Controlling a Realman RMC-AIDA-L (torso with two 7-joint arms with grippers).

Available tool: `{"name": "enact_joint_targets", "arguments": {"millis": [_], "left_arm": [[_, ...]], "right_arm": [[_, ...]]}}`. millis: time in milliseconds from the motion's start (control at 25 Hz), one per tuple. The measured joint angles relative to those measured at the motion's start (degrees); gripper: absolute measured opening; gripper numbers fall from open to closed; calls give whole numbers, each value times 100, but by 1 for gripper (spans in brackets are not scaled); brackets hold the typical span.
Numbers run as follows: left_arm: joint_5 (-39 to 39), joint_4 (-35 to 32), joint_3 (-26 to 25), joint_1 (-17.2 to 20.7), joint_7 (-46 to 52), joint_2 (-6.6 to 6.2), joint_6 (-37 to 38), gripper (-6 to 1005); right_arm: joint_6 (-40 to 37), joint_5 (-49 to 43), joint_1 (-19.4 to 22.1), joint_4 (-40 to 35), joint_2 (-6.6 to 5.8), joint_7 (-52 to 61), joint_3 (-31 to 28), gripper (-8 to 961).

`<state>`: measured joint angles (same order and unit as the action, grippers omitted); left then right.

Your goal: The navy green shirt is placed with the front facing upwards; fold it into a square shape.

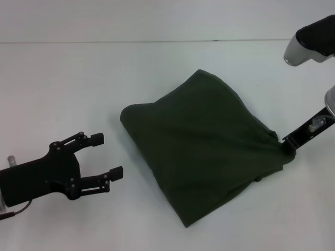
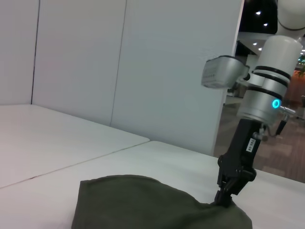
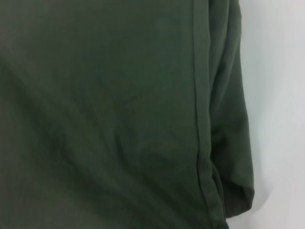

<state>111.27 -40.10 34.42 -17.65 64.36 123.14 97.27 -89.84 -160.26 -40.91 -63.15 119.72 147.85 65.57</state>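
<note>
One navy green shirt [image 1: 201,149] lies in the middle of the white table [image 1: 63,83], folded into a rough diamond. Its long axis runs from the far-left corner toward the near-right, with one point aimed at the far edge and another at the near edge. Only plain green cloth faces up; no lettering or label shows. In the right wrist view a stitched seam [image 3: 198,95] runs along the fabric, with folded layers beside it and bare table past the edge.

At the shirt's right corner the cloth is drawn into a tight bunch, and the right gripper [image 1: 289,148] is clamped on that bunch; the left wrist view shows its black fingers [image 2: 228,191] pinching the fabric down at the tabletop.

Well apart on the near left, the left gripper [image 1: 108,155] hovers with its fingers spread wide, holding nothing, pointed toward the shirt.

White table lies bare on the left, the far side and the near right of the shirt. A thin seam line [image 1: 131,41] crosses the far side of the table.
</note>
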Motion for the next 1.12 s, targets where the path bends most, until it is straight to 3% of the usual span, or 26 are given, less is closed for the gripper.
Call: {"name": "enact_joint_targets", "arguments": {"millis": [200,360,600,880,1040,1120], "left_arm": [[0,7,-28,-2,13,7,-18,936],[-1,19,-34,-2,26,23,-24,936],[-35,22,-31,-9,48,49,-26,936],[-50,117,-35,-29,76,60,-142,936],[-56,288,-97,-29,72,65,-401,936],[-62,385,-216,-23,-8,66,-465,936]], "right_arm": [[-155,-80,22,-365,-43,-122,-296,84],[-640,-70,-25,-907,-57,-444,-871,150],[-623,-38,-447,-1030,-59,-1032,-1724,386],[7,391,-691,-304,-20,-1268,-1523,705],[220,1096,-394,-261,3,-1764,-1452,855],[411,1729,-13,-278,8,-2266,-1456,859]]}}
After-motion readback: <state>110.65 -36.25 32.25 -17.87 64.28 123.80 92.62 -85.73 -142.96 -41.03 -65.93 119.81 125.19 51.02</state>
